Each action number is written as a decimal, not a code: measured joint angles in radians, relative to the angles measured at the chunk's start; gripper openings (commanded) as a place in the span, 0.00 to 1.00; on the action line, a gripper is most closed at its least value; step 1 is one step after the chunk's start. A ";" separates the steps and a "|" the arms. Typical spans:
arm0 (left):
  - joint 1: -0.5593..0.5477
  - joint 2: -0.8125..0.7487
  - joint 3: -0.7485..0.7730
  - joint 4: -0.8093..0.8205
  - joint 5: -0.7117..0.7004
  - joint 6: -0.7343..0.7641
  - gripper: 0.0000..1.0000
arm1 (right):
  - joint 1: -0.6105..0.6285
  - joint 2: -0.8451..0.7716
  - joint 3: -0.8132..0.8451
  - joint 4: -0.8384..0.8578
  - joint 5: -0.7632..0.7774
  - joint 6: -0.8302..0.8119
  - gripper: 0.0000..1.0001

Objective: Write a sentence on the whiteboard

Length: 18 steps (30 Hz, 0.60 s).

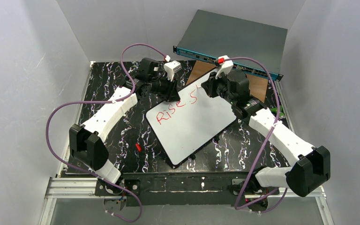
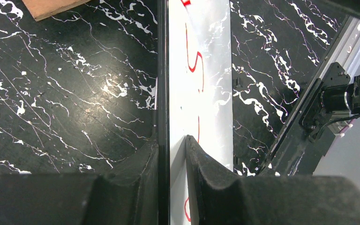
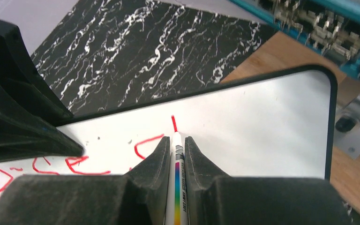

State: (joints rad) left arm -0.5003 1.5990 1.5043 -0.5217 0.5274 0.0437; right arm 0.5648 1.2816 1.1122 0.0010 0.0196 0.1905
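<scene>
Top external view: the whiteboard [image 1: 192,124] was seen held tilted above the black marbled table [image 1: 117,136], with its far corner over a wooden panel [image 1: 200,71] in front of a grey box [image 1: 236,33]. The sentence [image 1: 176,108], written in red, could be read as "Rise S" along the board's far left part. The left gripper [image 1: 171,95] was placed at the board's far left edge. The right gripper [image 1: 212,88] was held over the board just past the last letter. A small red piece [image 1: 138,147] was seen on the table, left of the board.

Left wrist view: the left gripper was shown clamped on the whiteboard's dark edge, one finger on each side of it. Red strokes were visible on the white surface beyond.

Right wrist view: the right gripper was shown closed tight on a marker [image 3: 177,183]. Its tip was set at the lower end of a short red stroke, just right of a curved letter.
</scene>
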 measured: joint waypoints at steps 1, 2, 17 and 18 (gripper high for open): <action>0.000 0.000 0.000 0.000 0.000 0.000 0.00 | 0.000 -0.007 -0.013 0.000 0.000 0.002 0.01; 0.000 0.000 0.000 0.000 0.000 0.000 0.00 | 0.000 -0.016 -0.027 -0.002 0.000 0.006 0.01; 0.000 0.000 0.000 0.000 -0.001 -0.002 0.00 | 0.000 -0.078 -0.131 -0.011 0.000 0.038 0.01; 0.000 0.000 0.000 0.000 -0.001 -0.002 0.00 | 0.000 -0.078 -0.131 -0.011 0.000 0.039 0.01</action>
State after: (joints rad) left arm -0.5003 1.5990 1.5047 -0.5220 0.5266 0.0422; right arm 0.5648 1.2034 0.9813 -0.0101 0.0196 0.2291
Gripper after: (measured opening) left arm 0.206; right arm 0.186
